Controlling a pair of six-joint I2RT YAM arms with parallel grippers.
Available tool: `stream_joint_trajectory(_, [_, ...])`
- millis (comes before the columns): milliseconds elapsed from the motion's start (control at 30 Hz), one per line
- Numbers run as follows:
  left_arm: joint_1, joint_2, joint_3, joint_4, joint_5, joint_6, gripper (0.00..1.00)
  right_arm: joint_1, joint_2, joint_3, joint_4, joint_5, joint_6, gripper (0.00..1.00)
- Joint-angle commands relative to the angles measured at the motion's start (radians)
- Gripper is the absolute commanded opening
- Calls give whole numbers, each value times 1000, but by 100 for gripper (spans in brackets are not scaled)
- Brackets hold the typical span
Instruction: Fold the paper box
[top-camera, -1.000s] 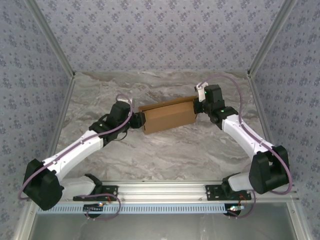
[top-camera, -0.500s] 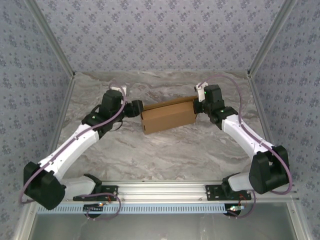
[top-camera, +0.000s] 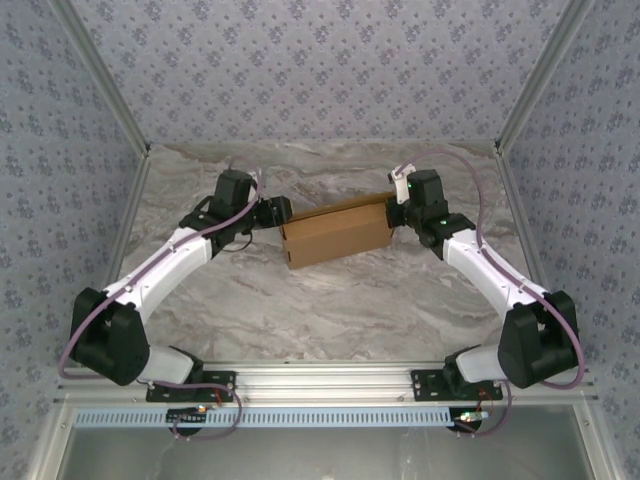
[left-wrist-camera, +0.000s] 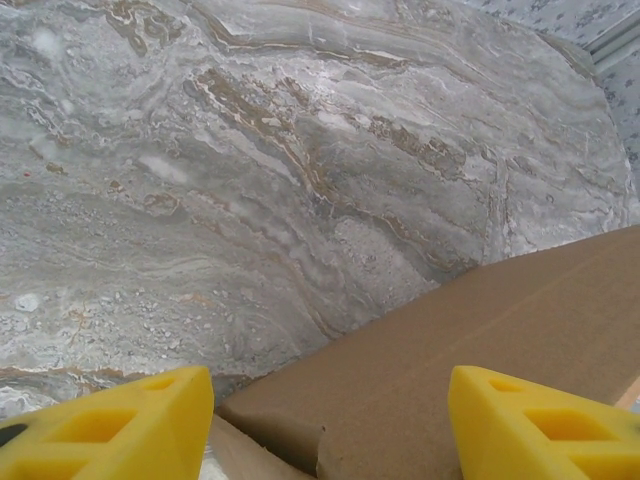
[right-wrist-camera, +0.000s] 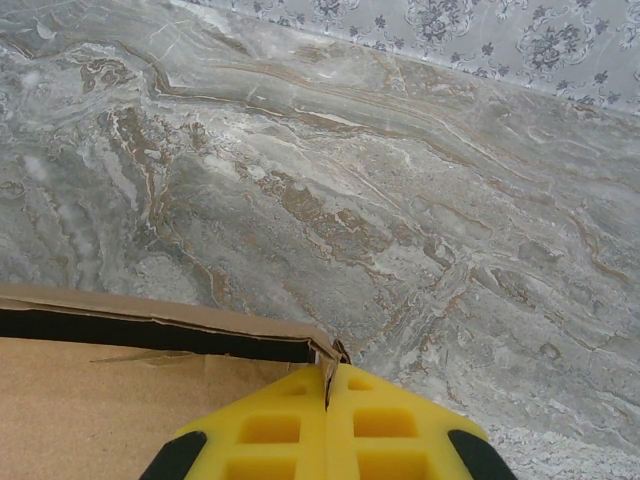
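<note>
Found on the desk (top-camera: 330, 300), between both arms: the paper box (top-camera: 337, 232). Pinched at its right corner wall by the closed right end effector (right-wrist-camera: 328, 400); straddled at its left end by the left end effector (left-wrist-camera: 330, 420), spread apart. Likely light, stiff except at creases; best held by thin edges.

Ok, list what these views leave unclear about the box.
- Top external: left claw and right claw cover the paper box far corners.
- Left wrist: bottom edge cuts off the box's near end.
- Right wrist: shut yellow fingers cover the corner; pinched or not, unclear.
</note>
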Motion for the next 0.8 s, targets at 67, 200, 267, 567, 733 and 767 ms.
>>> stream_joint_trajectory(67, [0,-10,-82,4,36,-11,62,15,22,-21,-121,-18,7,2])
stream_joint_trajectory(200, [0,-8,-111,8,40,-10,62,14,17,-4,-133,-24,9,10])
stream_joint_trajectory(267, [0,-8,-124,11,41,-10,61,16,11,7,-146,-27,8,15])
stream_joint_trajectory(567, [-13,2,-157,26,40,-16,61,17,-47,36,-194,-52,16,41])
stream_joint_trajectory(733, [-23,3,-163,28,28,-14,61,16,-90,34,-222,-69,14,51])
stream_joint_trajectory(767, [-25,2,-166,29,27,-13,61,17,-101,34,-229,-75,14,52])
